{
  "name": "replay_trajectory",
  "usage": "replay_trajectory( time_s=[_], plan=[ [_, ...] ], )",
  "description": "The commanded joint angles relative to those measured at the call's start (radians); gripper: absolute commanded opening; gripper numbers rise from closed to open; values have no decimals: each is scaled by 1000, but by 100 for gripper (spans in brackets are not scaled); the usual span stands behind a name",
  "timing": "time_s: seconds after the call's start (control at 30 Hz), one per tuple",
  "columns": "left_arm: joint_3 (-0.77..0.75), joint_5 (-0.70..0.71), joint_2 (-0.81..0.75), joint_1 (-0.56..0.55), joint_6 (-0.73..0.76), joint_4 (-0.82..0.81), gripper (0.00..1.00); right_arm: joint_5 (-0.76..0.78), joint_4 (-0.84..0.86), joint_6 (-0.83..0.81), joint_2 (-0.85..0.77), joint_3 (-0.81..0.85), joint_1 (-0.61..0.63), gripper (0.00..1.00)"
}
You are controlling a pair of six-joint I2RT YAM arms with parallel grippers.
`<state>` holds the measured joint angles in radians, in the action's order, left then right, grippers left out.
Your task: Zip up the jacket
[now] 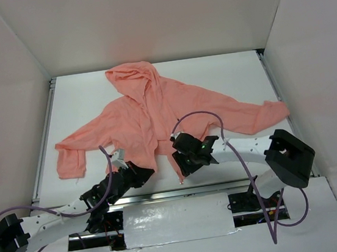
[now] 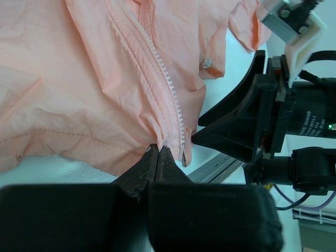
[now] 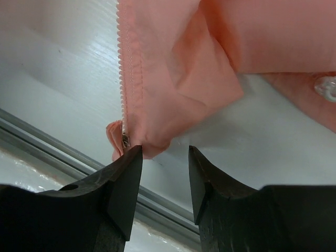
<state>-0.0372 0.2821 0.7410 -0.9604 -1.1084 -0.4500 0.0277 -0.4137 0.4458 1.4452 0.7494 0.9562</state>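
The salmon-pink jacket (image 1: 143, 120) lies spread on the white table, hood at the far side and front unzipped. My left gripper (image 1: 141, 171) is at the bottom hem of one front panel. In the left wrist view its jaws (image 2: 159, 149) are shut, pinching the jacket (image 2: 79, 79) hem right beside the zipper teeth (image 2: 168, 94). My right gripper (image 1: 180, 161) is at the bottom of the other panel. In the right wrist view it (image 3: 164, 152) stands open, and its left fingertip (image 3: 135, 155) touches the panel's lower corner by the zipper end (image 3: 126, 140). The gap between its fingers holds nothing.
A metal rail (image 1: 183, 192) runs along the table's near edge, just below both grippers. White walls enclose the table on three sides. A clear drawstring bead (image 2: 207, 63) hangs from the fabric. The right arm's body (image 2: 294, 121) sits close to the left gripper.
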Motion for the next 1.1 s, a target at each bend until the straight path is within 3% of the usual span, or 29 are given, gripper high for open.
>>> replay_trajectory(
  time_s=[0.0, 0.33, 0.43, 0.47, 0.5, 0.67, 0.77, 0.93, 1.03, 1.07],
  plan=[
    [-26, -3, -12, 3, 33, -4, 0, -23, 19, 19, 44, 41, 6, 48],
    [-21, -6, -19, 3, 48, 4, 0, -114, 118, 50, 99, 16, 7, 51],
    [-21, -6, -19, 3, 48, 7, 0, -121, 122, 51, 110, 19, 9, 44],
    [-18, -4, -22, 3, 48, 8, 0, -118, 119, 50, 121, 22, 7, 33],
    [-18, -4, -23, 3, 48, 10, 0, -115, 113, 50, 127, 25, 7, 29],
    [-13, 2, -38, 3, 48, 22, 0, -135, 131, 56, 141, 11, 9, 19],
    [-13, 9, -46, 3, 47, 33, 0, -196, 174, 62, 146, -1, 9, 1],
    [-15, 3, -60, 3, 48, 42, 0, -282, 297, 111, 130, -19, 4, 0],
    [-26, 0, -74, 3, 64, 50, 0, -233, 490, 217, 45, -68, -2, 0],
    [-30, 3, -78, 3, 74, 51, 0, -209, 623, 259, 15, -88, -2, 0]
  ],
)
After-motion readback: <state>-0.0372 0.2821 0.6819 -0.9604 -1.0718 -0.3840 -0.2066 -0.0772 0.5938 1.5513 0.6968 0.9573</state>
